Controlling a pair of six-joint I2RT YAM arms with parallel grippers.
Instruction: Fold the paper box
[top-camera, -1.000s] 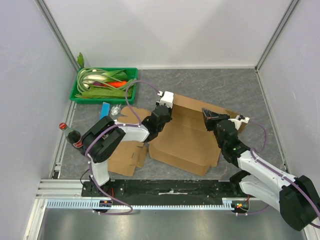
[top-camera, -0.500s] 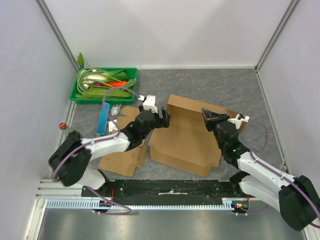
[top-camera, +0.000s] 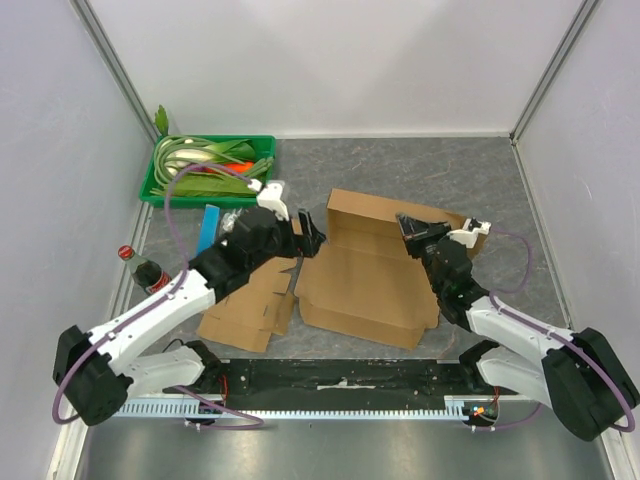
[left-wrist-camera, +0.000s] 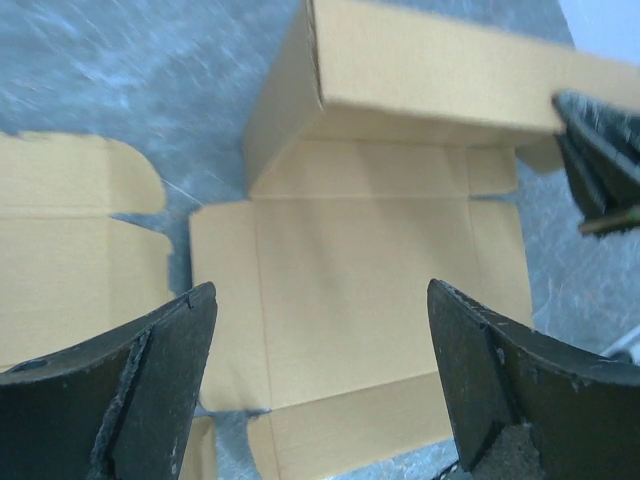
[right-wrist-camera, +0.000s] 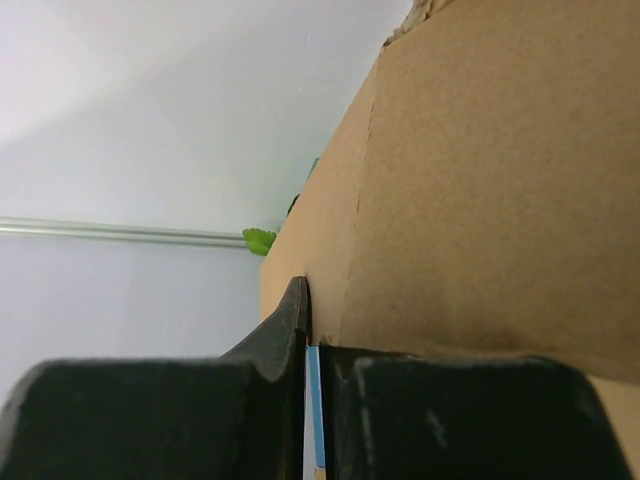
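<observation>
The paper box (top-camera: 368, 282) lies spread out as brown cardboard in the middle of the table, its back wall and left rear corner standing up. My left gripper (top-camera: 311, 238) hovers at the box's left edge, open, with nothing between its fingers. In the left wrist view its dark fingers (left-wrist-camera: 160, 370) frame the box floor (left-wrist-camera: 360, 260), and the gripper (left-wrist-camera: 320, 292) is wide apart above it. My right gripper (top-camera: 411, 229) is shut on the box's raised right rear wall. The right wrist view shows the gripper (right-wrist-camera: 308, 322) pinching the cardboard edge (right-wrist-camera: 480, 180).
A second flat cardboard piece (top-camera: 248, 308) lies left of the box. A green tray (top-camera: 160, 192) of vegetables sits at the back left, a blue packet (top-camera: 209, 228) in front of it. A cola bottle (top-camera: 139, 268) stands by the left wall.
My left gripper opened, let go of the box's rear left wall and drew back leftward as its arm swung out. The right gripper stayed on the right rear wall.
</observation>
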